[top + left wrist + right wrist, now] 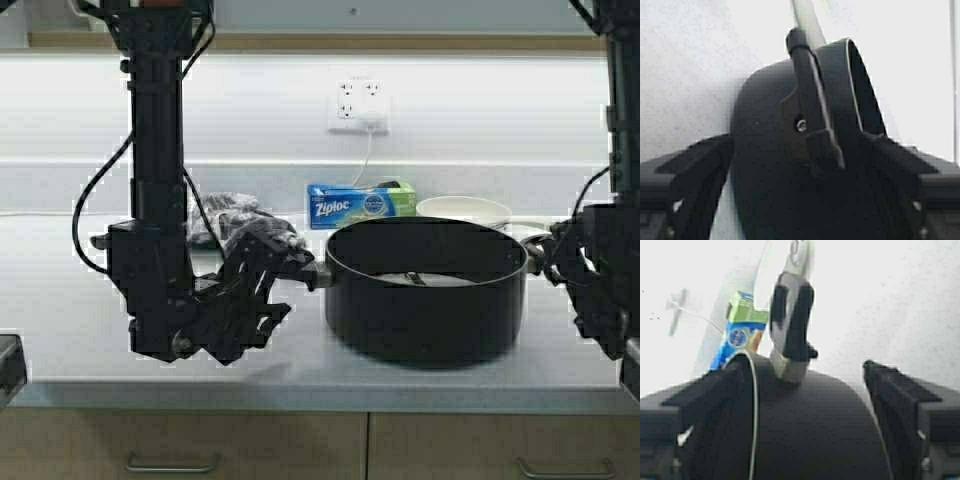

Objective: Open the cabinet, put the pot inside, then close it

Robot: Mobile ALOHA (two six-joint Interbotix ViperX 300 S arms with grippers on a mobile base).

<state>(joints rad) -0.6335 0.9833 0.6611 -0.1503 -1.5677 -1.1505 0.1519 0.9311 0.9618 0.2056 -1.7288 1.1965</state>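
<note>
The black pot [425, 290] stands on the counter [80, 300], right of centre. My left gripper [300, 268] is at its left side handle [318, 272]. In the left wrist view the gripper [797, 137] is open, with its fingers [695, 165] wide on either side of the handle [810, 120] and the pot wall [765, 190]. My right gripper [550, 255] is at the pot's right side. In the right wrist view it [804, 365] is open, straddling the pot wall [810, 430], with the right handle [792, 335] beyond. Only the lower part of the cabinet's grey front shows at the top, above a tan strip.
A blue Ziploc box [360, 205] and a cream-white pan [465, 208] sit behind the pot. A grey cloth [235, 215] lies behind my left gripper. A wall outlet [358, 105] has a cord plugged in. Drawers with bar handles [170, 463] are below the counter edge.
</note>
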